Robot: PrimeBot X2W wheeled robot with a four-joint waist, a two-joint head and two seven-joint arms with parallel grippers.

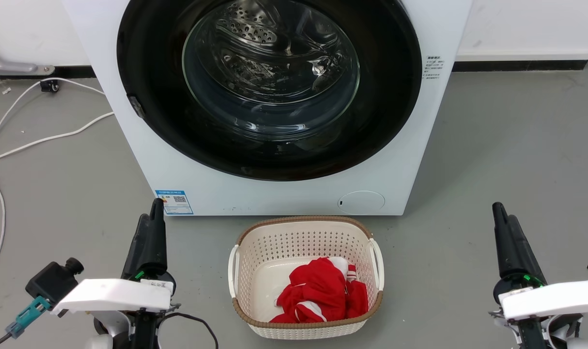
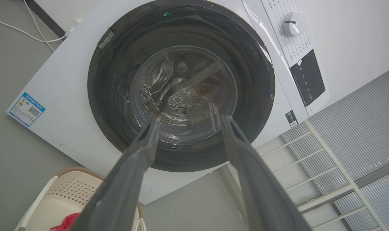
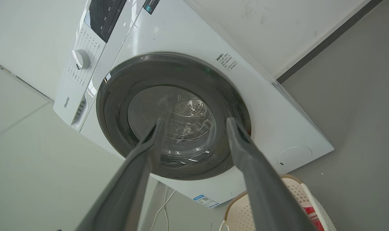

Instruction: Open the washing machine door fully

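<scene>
**Robot's claws hung open before a shut washer door**

The left claw (image 1: 156, 209) and the right claw (image 1: 499, 209) were both released and gripped nothing. Seen from each wrist, their long dark fingers (image 2: 143, 150) were spread wide and pointed at the washer without touching it. The two arms sat low and well apart, one at each side of the scene.

Between them on the grey floor (image 1: 507, 145) stood a cream basket (image 1: 306, 231), just in front of the machine (image 1: 129, 135), with a red-and-white cloth (image 1: 323, 291) bunched in its bottom.

Behind the basket, the washing machine door (image 1: 270, 82) lay shut, flush against the white front. Its glossy black rim took up nearly the full width, and the steel drum (image 1: 255, 31) showed through the bulging glass.

A blue label (image 1: 175, 202) marked the front's lower corner on the robot's left, by the left claw's tip. A small round cover (image 1: 361, 202) sat low on the right. A white cable (image 1: 32, 140) trailed over the floor to the left, and a white dial (image 2: 292, 24) sat on the panel above the door.
</scene>
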